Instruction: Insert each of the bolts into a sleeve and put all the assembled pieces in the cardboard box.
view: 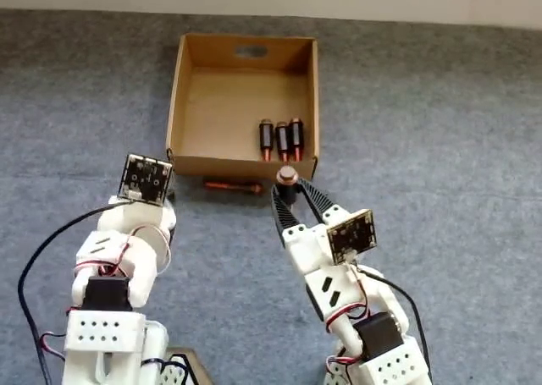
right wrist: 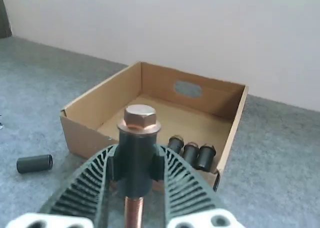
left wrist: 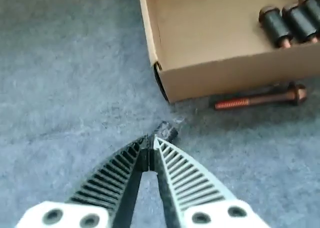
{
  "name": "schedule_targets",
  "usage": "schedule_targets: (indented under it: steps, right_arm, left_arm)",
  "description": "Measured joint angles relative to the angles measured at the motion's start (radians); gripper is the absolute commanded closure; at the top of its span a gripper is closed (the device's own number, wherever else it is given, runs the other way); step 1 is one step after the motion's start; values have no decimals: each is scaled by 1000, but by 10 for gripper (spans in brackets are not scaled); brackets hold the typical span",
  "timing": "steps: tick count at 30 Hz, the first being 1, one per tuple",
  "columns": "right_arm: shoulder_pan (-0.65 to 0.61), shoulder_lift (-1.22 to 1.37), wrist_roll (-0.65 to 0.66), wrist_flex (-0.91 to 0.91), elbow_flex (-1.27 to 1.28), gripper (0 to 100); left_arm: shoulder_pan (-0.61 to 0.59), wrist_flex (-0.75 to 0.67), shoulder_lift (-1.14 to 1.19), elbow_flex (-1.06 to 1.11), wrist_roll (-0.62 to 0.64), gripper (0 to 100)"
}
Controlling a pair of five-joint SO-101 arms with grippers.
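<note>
Right gripper (right wrist: 136, 158) clamps an upright black sleeve (right wrist: 133, 150) with a copper hex-headed bolt (right wrist: 139, 119) through it, just outside the cardboard box (view: 180, 97); three assembled pieces (view: 282, 140) lie inside; left gripper (left wrist: 150, 142) closed, dark bit (left wrist: 167, 132) at its tip unclear; loose bolt (left wrist: 260, 97) beside the box.

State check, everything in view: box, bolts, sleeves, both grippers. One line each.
cardboard box: upright, open top, three pieces inside.
three assembled pieces: bolts sleeved, lying side by side in the box.
fourth assembled piece: upright, held outside the box.
right gripper: shut on the fourth assembled piece.
loose bolt: unsleeved, lying on the table by the box.
loose sleeve: empty, lying on the table.
left gripper: shut, empty.
</note>
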Motion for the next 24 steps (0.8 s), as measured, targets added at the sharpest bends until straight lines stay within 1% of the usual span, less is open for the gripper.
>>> schedule_targets:
  steps: [5, 9, 11, 15, 18, 24]
  right_arm:
    - [0, 0, 0, 109, -41, 992]
    - [0, 0, 0, 129, -123, 992]
    - [0, 0, 0, 130, -160, 992]
    - [0, 32, 0, 130, -247, 992]
    - [0, 144, 0, 130, -344, 992]
    - [0, 500, 0, 130, -572, 992]
  left_arm:
    - [-2, -5, 0, 77, 58, 966]
    - [-2, -3, 0, 117, 64, 965]
    - [-2, 18, 0, 117, 48, 965]
    - [-2, 115, 0, 115, -15, 965]
    - [-2, 129, 0, 115, -20, 965]
    - [-2, 129, -2, 127, -17, 965]
